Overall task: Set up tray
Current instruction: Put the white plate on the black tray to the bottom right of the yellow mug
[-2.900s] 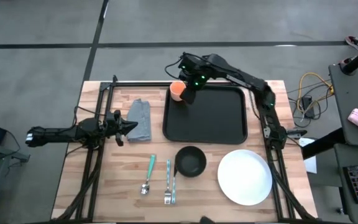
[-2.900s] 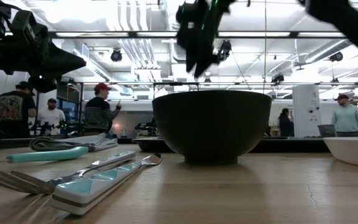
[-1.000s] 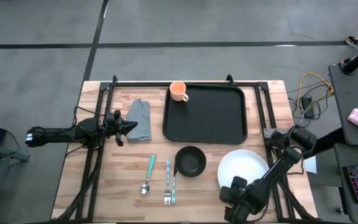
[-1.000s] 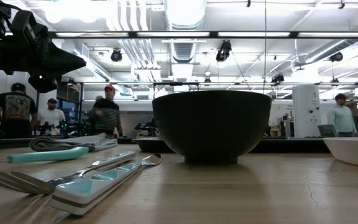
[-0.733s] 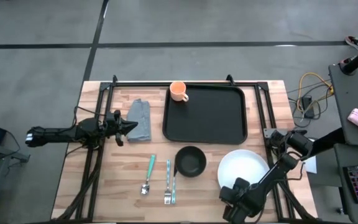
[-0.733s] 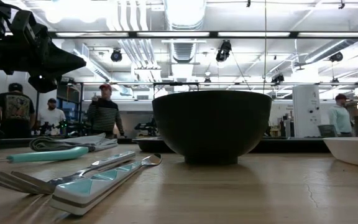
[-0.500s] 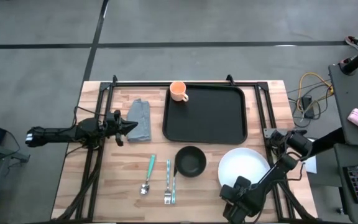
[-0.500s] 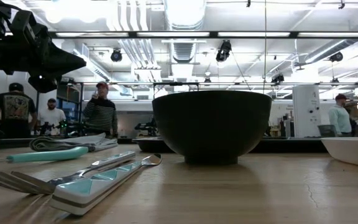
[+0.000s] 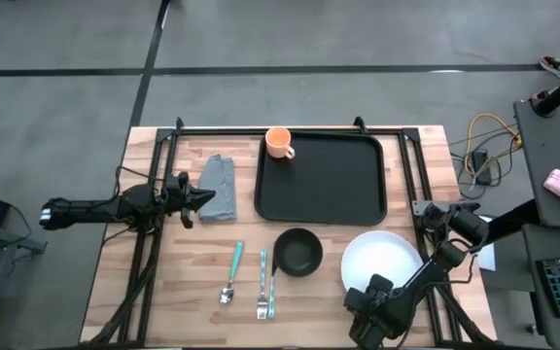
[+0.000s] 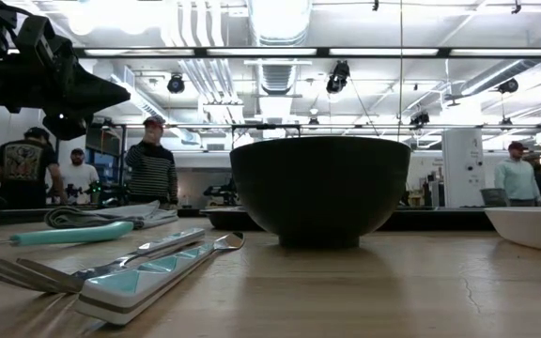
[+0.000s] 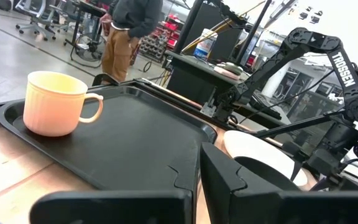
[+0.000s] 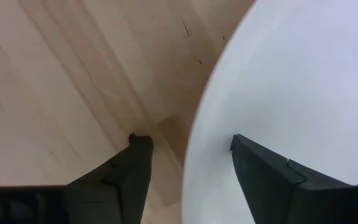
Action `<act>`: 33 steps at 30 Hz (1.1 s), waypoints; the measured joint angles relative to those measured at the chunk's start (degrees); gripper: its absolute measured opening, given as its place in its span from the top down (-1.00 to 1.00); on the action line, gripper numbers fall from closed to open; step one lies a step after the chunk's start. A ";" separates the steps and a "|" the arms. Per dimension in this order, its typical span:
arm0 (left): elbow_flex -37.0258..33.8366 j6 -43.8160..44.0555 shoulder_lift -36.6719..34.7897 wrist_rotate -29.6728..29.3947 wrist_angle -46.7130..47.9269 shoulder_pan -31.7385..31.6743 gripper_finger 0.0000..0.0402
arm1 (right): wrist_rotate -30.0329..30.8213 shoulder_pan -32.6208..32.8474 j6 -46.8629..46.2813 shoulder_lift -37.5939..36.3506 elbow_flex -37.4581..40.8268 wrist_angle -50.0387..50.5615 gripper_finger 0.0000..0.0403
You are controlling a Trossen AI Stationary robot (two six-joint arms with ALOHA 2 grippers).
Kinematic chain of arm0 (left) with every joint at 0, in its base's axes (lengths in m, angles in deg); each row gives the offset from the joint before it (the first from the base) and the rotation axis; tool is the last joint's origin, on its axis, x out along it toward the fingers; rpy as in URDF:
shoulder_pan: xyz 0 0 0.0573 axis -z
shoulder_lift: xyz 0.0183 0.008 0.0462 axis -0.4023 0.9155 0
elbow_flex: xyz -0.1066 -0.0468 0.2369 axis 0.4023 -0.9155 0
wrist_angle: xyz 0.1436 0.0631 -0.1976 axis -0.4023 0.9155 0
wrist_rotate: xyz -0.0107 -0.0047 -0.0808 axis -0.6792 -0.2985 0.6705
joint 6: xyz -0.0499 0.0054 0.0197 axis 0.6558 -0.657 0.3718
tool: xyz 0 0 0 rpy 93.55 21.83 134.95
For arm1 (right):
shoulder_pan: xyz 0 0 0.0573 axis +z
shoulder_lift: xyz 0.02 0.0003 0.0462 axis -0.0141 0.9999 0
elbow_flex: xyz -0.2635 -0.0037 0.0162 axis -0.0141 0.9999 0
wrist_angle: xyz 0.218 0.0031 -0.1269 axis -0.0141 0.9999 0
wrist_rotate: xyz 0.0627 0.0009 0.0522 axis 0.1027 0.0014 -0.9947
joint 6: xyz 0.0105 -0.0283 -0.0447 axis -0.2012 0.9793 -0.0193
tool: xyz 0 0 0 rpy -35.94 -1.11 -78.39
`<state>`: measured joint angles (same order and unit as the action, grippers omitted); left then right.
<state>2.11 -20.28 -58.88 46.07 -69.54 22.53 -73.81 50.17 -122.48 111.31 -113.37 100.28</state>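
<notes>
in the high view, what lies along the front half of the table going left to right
Spoon → fork → black bowl → white plate, with the right tool at the plate's front-left edge.

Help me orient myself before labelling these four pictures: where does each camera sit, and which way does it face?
High view: above the table, looking straight down; shows both arms, left gripper by the grey cloth, right gripper at the white plate.
Low view: at table-top height, looking level past the black bowl into the room.
Left wrist view: on the left arm, facing across the tray and orange cup; own fingers low.
Right wrist view: on the right arm, looking down at the plate's rim; own fingers straddle it.
Shared: the plate shows in both wrist views.
</notes>
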 joint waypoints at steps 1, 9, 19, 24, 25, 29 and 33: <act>0.00 0.00 0.00 0.00 -0.02 0.00 1.00 | -0.23 -0.01 -0.01 0.02 0.01 0.10 0.04; 0.00 0.00 0.00 -0.01 0.00 0.00 1.00 | -0.48 -0.04 -0.14 0.02 0.05 0.36 0.35; 0.00 0.00 0.00 -0.01 0.00 0.00 1.00 | -0.72 -0.04 -0.37 -0.07 0.12 0.00 0.72; 0.00 0.00 0.00 0.00 0.00 -0.02 1.00 | -1.12 -0.02 -0.42 -0.38 0.07 0.37 0.92; 0.00 -0.02 0.00 -0.02 0.00 -0.02 1.00 | -1.09 0.00 -0.39 -0.49 -0.15 0.71 0.93; 0.00 -0.65 0.00 -0.02 0.00 -0.04 1.00 | -0.71 0.02 -0.30 -1.37 -1.44 2.44 0.95; 0.00 -2.48 0.02 0.00 0.00 -0.04 1.00 | -0.59 0.05 0.57 -1.73 -3.11 5.77 0.96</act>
<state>2.11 -22.77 -58.85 46.07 -69.53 22.49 -74.41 50.22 -121.91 109.58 -116.49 106.05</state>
